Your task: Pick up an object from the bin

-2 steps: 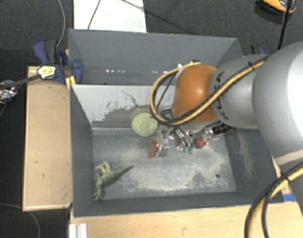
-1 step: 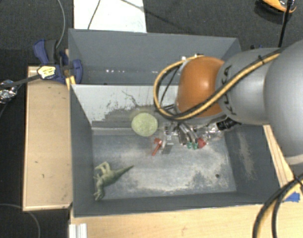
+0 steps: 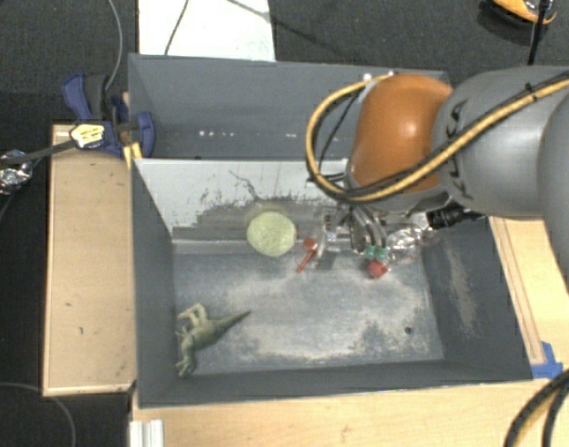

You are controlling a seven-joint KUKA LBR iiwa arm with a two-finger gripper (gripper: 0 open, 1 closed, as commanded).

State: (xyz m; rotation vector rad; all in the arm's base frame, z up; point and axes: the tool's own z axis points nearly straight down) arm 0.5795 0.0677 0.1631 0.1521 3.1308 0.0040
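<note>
Nearest the lens: the arm's orange wrist cover [image 3: 400, 133], ringed by looped cables [image 3: 314, 147], rises above the bin and hides part of what sits under it.
Gripper: the gripper [image 3: 347, 242] is low at the back of the bin [image 3: 312, 380], right of centre and close to the back wall.
Jaws: I cannot tell whether they stand apart or together, because the wrist shadows them.
Likeliest target: a slim red piece [image 3: 306, 255] lies on the floor just left of the gripper. I cannot see it between the jaws, so I do not call it held.
Its long axis: slanted, from near-left to far-right, with the far-right end pointing toward the gripper. I cannot tell which end is its front.
Just right of the gripper: a small red-and-green piece [image 3: 375, 267], with a crinkled shiny wrap [image 3: 407, 239] behind it.
Further left: a pale green ball [image 3: 271, 234] at the foot of the back wall, near the slim red piece but apart from it.
Near-left corner: a green toy dinosaur [image 3: 198, 331], well apart from everything else, its tail pointing right.
Risk, a miss: as I judge it, the jaws sit beside the slanted piece rather than astride it, so closing could push it aside.
Risk, a wrong catch: the wrap or the red-and-green piece could snag instead.
Risk, a knock: a sideways move left could send the ball rolling.
</note>
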